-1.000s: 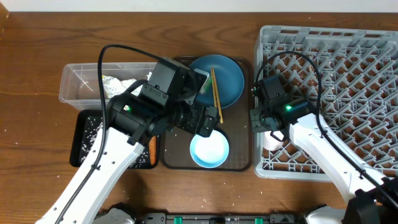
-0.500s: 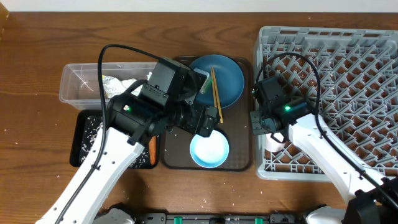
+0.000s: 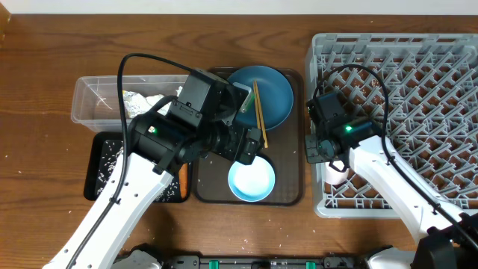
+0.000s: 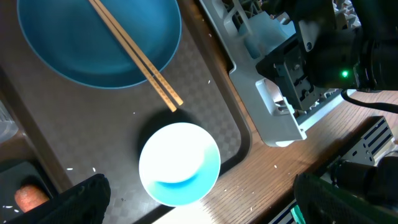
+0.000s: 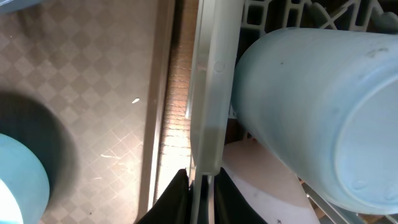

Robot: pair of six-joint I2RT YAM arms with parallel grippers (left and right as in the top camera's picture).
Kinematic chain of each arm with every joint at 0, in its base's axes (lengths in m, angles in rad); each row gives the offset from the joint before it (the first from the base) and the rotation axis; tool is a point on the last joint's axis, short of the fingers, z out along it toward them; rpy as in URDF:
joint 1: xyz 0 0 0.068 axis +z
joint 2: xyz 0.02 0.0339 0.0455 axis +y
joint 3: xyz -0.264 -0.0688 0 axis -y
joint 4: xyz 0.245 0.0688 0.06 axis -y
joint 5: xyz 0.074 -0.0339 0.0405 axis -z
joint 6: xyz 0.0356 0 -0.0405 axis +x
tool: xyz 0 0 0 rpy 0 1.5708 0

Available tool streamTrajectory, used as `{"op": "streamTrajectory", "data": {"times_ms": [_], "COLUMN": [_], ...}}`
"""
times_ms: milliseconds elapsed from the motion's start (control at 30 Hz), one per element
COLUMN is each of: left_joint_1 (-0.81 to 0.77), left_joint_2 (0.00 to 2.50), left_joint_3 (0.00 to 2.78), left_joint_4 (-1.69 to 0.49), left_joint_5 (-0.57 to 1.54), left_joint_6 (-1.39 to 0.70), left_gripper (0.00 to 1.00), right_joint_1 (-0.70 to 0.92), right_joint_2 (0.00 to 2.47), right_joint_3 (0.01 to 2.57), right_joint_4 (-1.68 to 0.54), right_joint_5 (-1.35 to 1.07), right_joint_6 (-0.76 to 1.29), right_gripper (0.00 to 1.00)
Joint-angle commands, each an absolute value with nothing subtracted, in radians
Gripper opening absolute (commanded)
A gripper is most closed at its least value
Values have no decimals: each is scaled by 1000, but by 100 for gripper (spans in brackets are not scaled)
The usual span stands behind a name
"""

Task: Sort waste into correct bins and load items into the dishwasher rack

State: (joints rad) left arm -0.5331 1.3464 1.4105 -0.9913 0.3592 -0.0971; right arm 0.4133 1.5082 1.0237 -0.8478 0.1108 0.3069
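Right wrist view: right gripper pinching dishwasher rack wall beside light blue cup; left gripper spread over light blue bowl.

Grey plastic rack, wooden table

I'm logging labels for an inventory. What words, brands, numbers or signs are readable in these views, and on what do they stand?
No readable text in any view.
The large dark blue dish, light blue bowl, light blue cup and grey plastic lattice rack show no print.
The green lamp on the left arm and green lamp on the right arm are lights, not signs.
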Motion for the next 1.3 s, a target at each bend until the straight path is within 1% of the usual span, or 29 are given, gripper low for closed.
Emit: {"op": "streamTrajectory", "data": {"times_ms": [0,67,133,200,367,467,567,767,800,867,900,933,967,1000,1267], "left_joint_1": [-533,-533,-533,-533,-533,-533,-533,-533,-533,-533,-533,-533,-533,-533,-533], "left_joint_2": [1348,1348,1348,1348,1348,1348,1348,1348,1348,1348,1348,1348,1348,1348,1348], "left_joint_3": [1410,1410,1410,1410,1410,1410,1410,1410,1410,1410,1410,1410,1410,1410,1410], "left_joint_4": [-994,-994,-994,-994,-994,-994,-994,-994,-994,-994,-994,-994,-994,-994,-994], "left_joint_5": [350,350,350,350,350,350,350,350,350,350,350,350,350,350,350], "left_joint_6": [-90,-90,-90,-90,-90,-90,-90,-90,-90,-90,-90,-90,-90,-90,-90], "left_gripper": [96,96,96,96,96,96,96,97,96,97,96,96,96,96,97], "right_joint_1": [384,384,384,384,393,401,403,403,403,403,403,403,403,403,405], "right_joint_2": [1509,1509,1500,1483,1430,1390,1354,1341,1341,1341,1341,1341,1341,1341,1342], "right_joint_3": [1020,1029,1053,1092,1221,1284,1296,1295,1295,1295,1295,1295,1294,1293,1292], "right_joint_4": [-847,-854,-877,-910,-1010,-1041,-1025,-1026,-1026,-1026,-1031,-1037,-1045,-1056,-1077], "right_joint_5": [205,205,206,205,195,146,59,-16,-29,-47,-58,-61,-60,-60,-82], "right_joint_6": [309,310,305,290,290,290,291,291,290,290,290,291,290,290,292], "right_gripper": [15,17,24,28,31,33,38,39,41,49,65,86,95,99,99]}}
